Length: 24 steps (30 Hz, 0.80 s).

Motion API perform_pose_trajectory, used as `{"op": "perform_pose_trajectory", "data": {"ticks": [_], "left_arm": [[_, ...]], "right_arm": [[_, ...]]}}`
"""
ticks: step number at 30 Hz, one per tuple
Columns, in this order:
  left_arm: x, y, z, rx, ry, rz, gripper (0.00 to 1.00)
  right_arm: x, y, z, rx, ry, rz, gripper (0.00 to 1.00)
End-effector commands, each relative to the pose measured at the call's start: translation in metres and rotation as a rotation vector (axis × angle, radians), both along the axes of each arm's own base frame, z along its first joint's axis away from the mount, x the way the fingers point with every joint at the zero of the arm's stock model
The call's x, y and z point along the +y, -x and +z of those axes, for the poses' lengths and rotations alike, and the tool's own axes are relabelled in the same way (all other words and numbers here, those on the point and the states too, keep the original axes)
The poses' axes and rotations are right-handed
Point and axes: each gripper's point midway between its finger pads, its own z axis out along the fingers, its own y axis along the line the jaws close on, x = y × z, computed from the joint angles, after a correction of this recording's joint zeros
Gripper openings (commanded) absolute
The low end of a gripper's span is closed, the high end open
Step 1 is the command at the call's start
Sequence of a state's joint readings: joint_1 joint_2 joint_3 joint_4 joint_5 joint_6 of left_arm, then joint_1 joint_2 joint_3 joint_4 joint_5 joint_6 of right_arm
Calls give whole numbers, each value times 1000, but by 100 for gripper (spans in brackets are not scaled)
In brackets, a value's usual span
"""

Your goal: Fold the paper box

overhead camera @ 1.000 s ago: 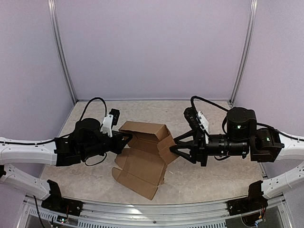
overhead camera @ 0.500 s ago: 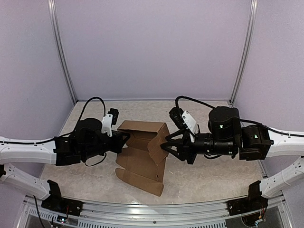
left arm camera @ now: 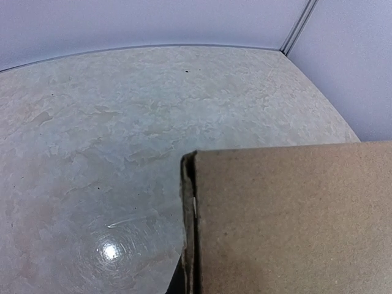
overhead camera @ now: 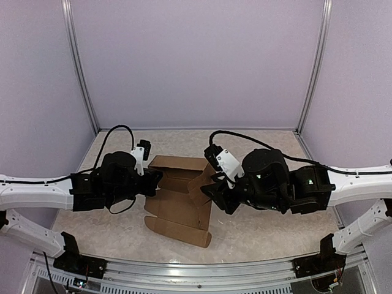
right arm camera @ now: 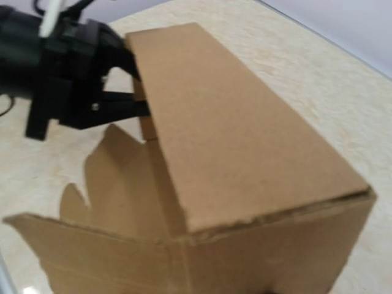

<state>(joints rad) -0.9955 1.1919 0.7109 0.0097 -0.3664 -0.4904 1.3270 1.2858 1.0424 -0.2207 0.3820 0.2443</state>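
The paper box (overhead camera: 177,205) is a plain brown die-cut piece, partly folded, with its loose flaps spread toward the near edge. My left gripper (overhead camera: 158,179) is clamped on the box's left end. The right wrist view shows its fingers (right arm camera: 125,105) closed over the far edge of the box (right arm camera: 233,135). In the left wrist view the cardboard (left arm camera: 294,220) fills the lower right and hides my fingers. My right gripper (overhead camera: 208,191) is against the box's right side, where a panel stands raised. Cardboard hides its fingers in the right wrist view, so I cannot tell how they stand.
The box is held above a marbled beige table (overhead camera: 263,229). Lilac walls with metal posts (overhead camera: 79,67) close the back and sides. An aluminium rail (overhead camera: 196,272) runs along the near edge by the arm bases.
My right arm has moved left, carrying the box's right panel inward. My left gripper has stayed on the left end.
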Motion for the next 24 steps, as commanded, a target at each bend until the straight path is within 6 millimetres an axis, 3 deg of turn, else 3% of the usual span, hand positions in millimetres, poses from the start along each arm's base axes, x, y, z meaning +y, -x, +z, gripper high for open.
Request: {"op": "perform_pose_trajectory", "data": {"ticks": [1,19,24], "left_arm": [[-13,0,17,-1,53,-12,0],[-8,-3,14,32,18,72,0],[-8,-3,9,49,9,95,0]], "right_arm": [[-3,-15,-1,-23,10,-116,44],[-11,-44,-12,-91,29,-321,35],[-4,-51,-10,-130,-4,-353,35]]}}
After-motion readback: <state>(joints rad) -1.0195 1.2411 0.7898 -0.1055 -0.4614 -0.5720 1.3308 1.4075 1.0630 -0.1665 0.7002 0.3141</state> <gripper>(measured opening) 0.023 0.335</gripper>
